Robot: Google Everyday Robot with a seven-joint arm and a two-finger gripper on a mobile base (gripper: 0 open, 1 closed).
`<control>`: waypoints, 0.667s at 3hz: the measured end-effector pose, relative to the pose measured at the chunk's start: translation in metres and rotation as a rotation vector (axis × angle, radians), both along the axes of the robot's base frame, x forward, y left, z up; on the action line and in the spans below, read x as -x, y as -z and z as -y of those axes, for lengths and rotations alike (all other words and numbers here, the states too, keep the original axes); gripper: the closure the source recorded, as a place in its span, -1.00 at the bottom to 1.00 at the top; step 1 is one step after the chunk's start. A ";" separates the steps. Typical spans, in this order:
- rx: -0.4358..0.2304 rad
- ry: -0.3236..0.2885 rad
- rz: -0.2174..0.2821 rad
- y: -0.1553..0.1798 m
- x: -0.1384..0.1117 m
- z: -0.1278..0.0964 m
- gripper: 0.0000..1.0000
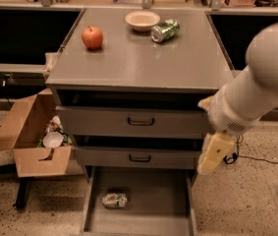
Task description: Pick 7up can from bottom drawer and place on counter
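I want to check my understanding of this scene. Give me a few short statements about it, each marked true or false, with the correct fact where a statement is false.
1. The 7up can lies in the open bottom drawer. True.
2. The apple sits inside the bowl. False: it stands on the counter, left of the bowl and apart from it.
3. The gripper is closed on the 7up can. False: it hangs by the cabinet's right front edge, above the bottom drawer and clear of the can.
4. A green can lies on its side on the counter, right of the bowl. True.
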State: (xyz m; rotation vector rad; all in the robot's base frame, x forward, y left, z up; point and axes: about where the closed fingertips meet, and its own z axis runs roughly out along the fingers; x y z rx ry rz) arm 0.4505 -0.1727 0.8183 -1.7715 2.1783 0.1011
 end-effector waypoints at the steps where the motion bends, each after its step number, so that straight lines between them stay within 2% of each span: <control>1: -0.050 -0.016 -0.047 0.072 0.004 -0.029 -1.00; 2: -0.104 -0.030 -0.059 0.125 0.015 -0.071 -1.00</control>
